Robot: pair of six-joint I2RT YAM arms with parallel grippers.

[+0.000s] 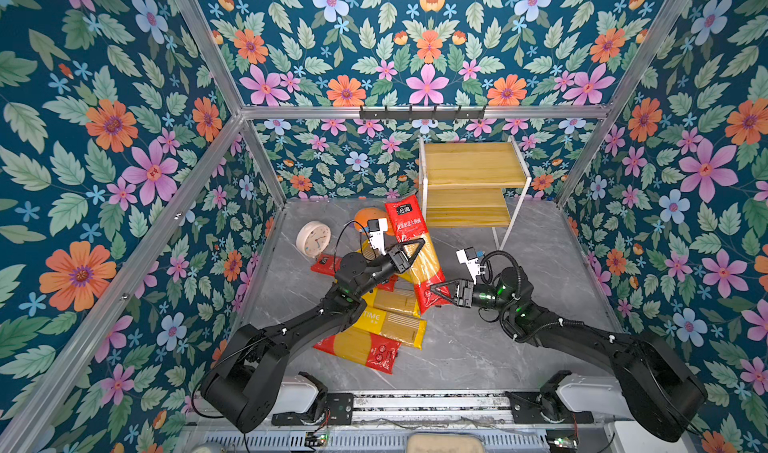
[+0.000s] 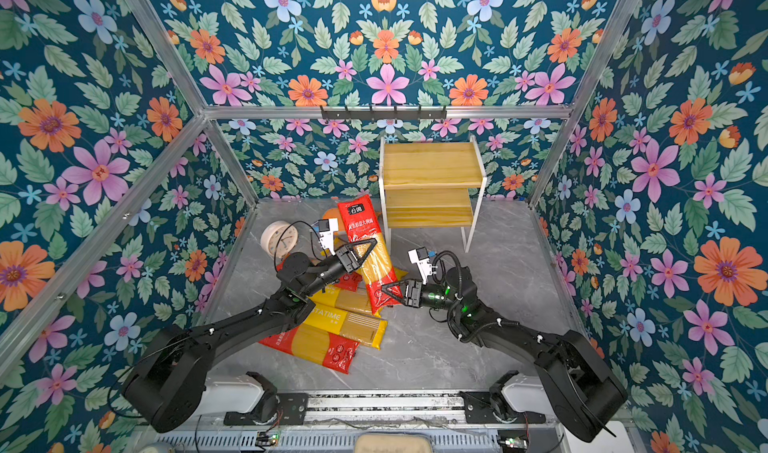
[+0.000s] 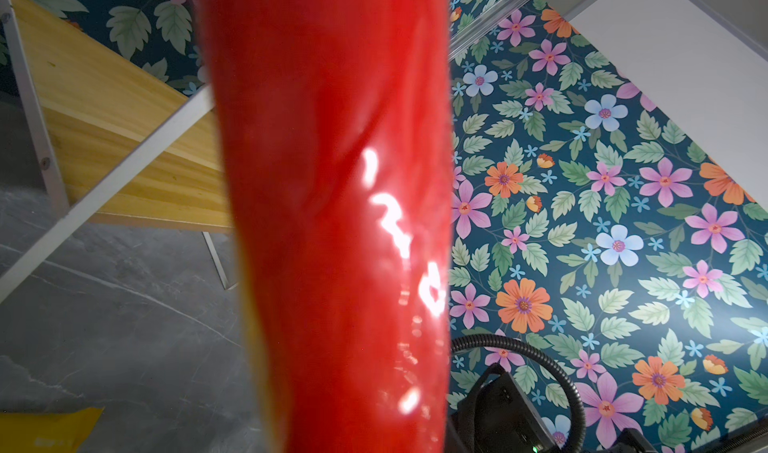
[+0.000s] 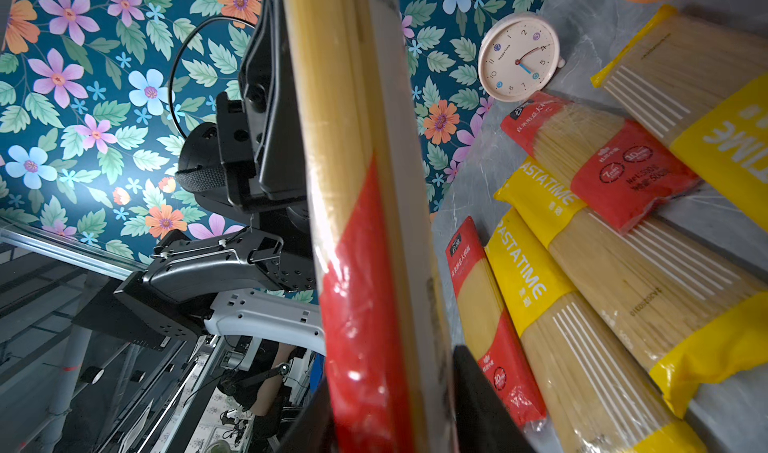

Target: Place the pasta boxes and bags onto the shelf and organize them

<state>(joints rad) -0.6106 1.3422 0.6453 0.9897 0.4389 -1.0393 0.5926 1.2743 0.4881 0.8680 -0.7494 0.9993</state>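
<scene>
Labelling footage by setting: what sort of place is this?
Likely a staged robot test booth, dressed like a home corner: floral wallpaper panels on an aluminium frame, two arms mounted on a rail, and a small wooden shelf on a marble-look tabletop.

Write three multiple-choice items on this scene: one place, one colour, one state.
1. The clock stands: A on the shelf; B on the table, beside the pasta pile; C on the hook rail.
2. The lifted pack has ends: A green; B red; C blue.
3. The left gripper is: A open over the clock; B out of view; C shut on the lifted pack.
Key: B, it stands on grey marble beside the pile; B, red shows at both ends; C, its jaws clamp the pack's middle.
</scene>
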